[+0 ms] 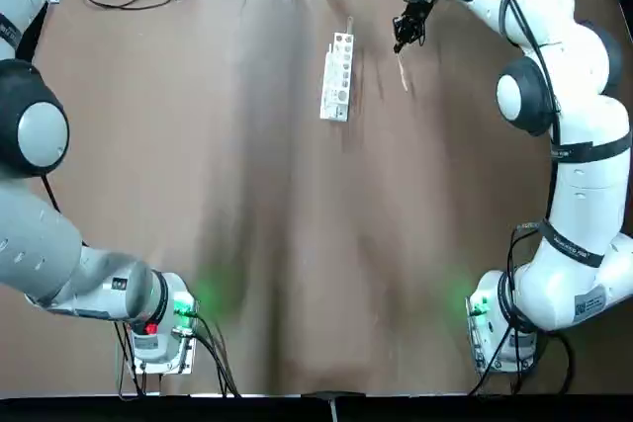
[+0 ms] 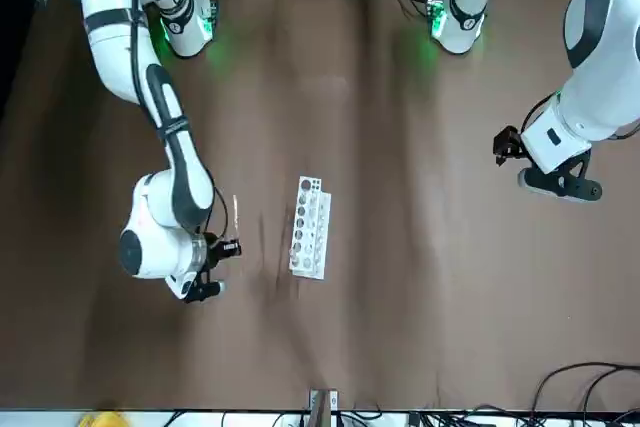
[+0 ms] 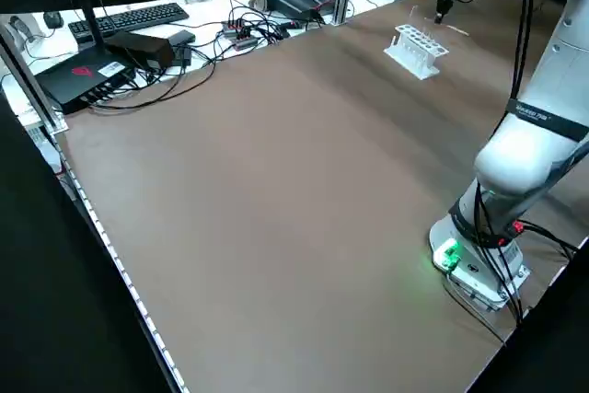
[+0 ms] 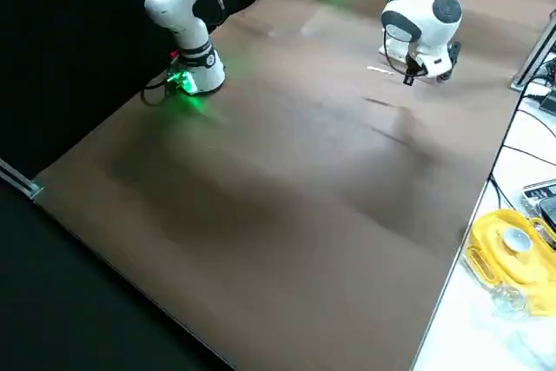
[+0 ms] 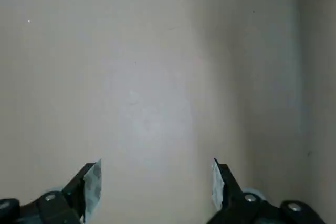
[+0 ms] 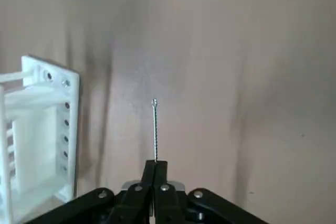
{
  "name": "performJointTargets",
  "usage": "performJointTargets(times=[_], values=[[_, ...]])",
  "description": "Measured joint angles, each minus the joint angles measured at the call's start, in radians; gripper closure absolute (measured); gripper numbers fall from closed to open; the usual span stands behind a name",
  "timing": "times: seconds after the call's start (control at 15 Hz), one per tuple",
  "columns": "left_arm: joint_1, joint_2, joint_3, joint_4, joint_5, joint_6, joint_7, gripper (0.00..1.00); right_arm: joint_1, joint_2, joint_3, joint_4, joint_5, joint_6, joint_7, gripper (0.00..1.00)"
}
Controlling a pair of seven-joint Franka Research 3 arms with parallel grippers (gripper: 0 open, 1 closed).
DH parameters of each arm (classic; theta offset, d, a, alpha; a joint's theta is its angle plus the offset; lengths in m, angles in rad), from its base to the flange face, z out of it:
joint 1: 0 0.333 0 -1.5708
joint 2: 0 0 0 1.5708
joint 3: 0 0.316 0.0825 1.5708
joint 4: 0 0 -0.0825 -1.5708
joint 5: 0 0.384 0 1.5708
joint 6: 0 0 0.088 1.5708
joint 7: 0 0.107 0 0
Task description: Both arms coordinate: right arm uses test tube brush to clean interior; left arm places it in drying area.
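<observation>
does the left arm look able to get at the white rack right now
Probably yes, if it extends. The left gripper is open and empty above the table's left side, nothing visible stands between it and the rack, and the right gripper is off the rack's other side.

At the tabletop's (image 1: 237, 244) 12 o'clock sits the test tube rack (image 1: 337, 78). The right gripper (image 6: 156, 162), brush (image 6: 155, 129) between its fingers, is at 1; the left gripper (image 5: 157, 165), 9.

One white rack (image 1: 337, 77); two robot arms (image 2: 178, 147); two grippers (image 6: 156, 182); one brush (image 6: 155, 129).
</observation>
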Motion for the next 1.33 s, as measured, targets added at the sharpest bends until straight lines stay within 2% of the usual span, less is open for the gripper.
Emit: performJointTargets(times=[0.27, 0.6, 0.87, 1.07, 1.33], values=[[0.000, 0.000, -0.001, 0.000, 0.000, 0.000, -0.025, 0.01, 0.052, 0.033, -0.004, -0.006, -0.023, 0.034, 0.115, 0.98], [0.000, 0.000, -0.001, 0.000, 0.000, 0.000, -0.027, 0.01, 0.046, 0.041, -0.016, -0.074, -0.023, 0.107, 0.146, 0.98], [0.000, 0.000, -0.001, 0.000, 0.000, 0.000, -0.027, 0.01, 0.046, 0.042, -0.016, -0.083, -0.023, 0.112, 0.201, 0.98], [-0.001, 0.000, -0.001, 0.000, 0.000, 0.000, -0.029, 0.01, 0.046, 0.042, -0.016, -0.085, -0.023, 0.112, 0.205, 0.93], [-0.001, 0.001, -0.001, 0.000, 0.000, 0.000, -0.056, 0.01, 0.046, 0.046, -0.016, -0.090, -0.023, 0.112, 0.205, 0.59]])
